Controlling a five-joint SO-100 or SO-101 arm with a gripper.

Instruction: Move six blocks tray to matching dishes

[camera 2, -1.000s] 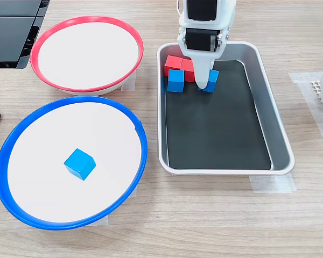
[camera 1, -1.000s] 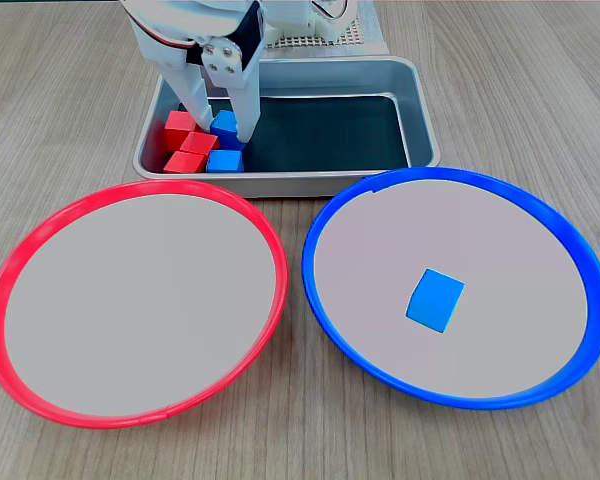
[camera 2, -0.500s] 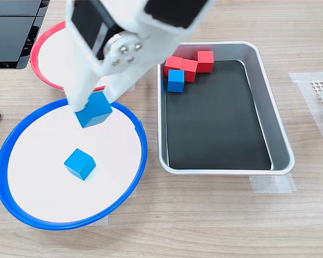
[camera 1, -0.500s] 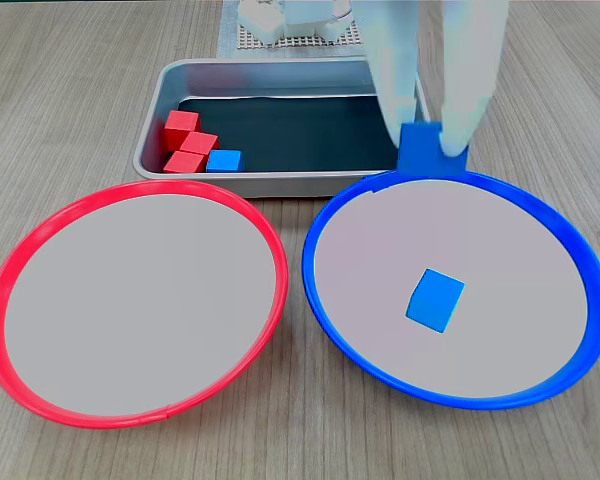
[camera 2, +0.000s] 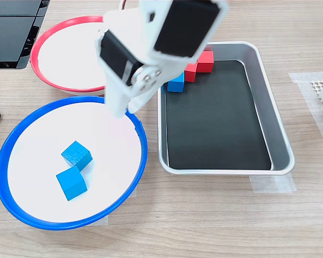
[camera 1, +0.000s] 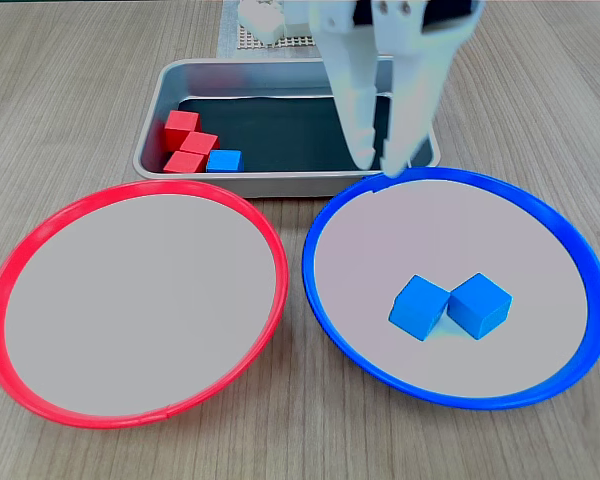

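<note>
Two blue blocks [camera 1: 419, 307] [camera 1: 479, 305] lie side by side, touching, in the blue-rimmed dish [camera 1: 311, 270]; another fixed view shows them too [camera 2: 76, 155] [camera 2: 71, 183]. The red-rimmed dish [camera 1: 150, 187] [camera 2: 70, 88] holds nothing. In the silver tray [camera 1: 280, 183] [camera 2: 280, 141], three red blocks [camera 1: 181, 123] [camera 1: 198, 143] [camera 1: 184, 162] and one blue block [camera 1: 224, 160] [camera 2: 176, 84] crowd one corner. My white gripper [camera 1: 380, 160] [camera 2: 124, 111] hangs nearly closed and empty above the blue dish's rim [camera 2: 142, 156] on the tray side, well above the two dropped blocks.
A white perforated mesh base [camera 1: 280, 40] sits behind the tray. A black device [camera 2: 11, 27] lies beside the red dish in a fixed view. Tape [camera 2: 272, 184] holds the tray to the wooden table.
The gripper carried a blue block from the tray to the blue dish and let it go. It now lies beside the first blue block, which shifted slightly. The gripper has pulled back towards the rim.
</note>
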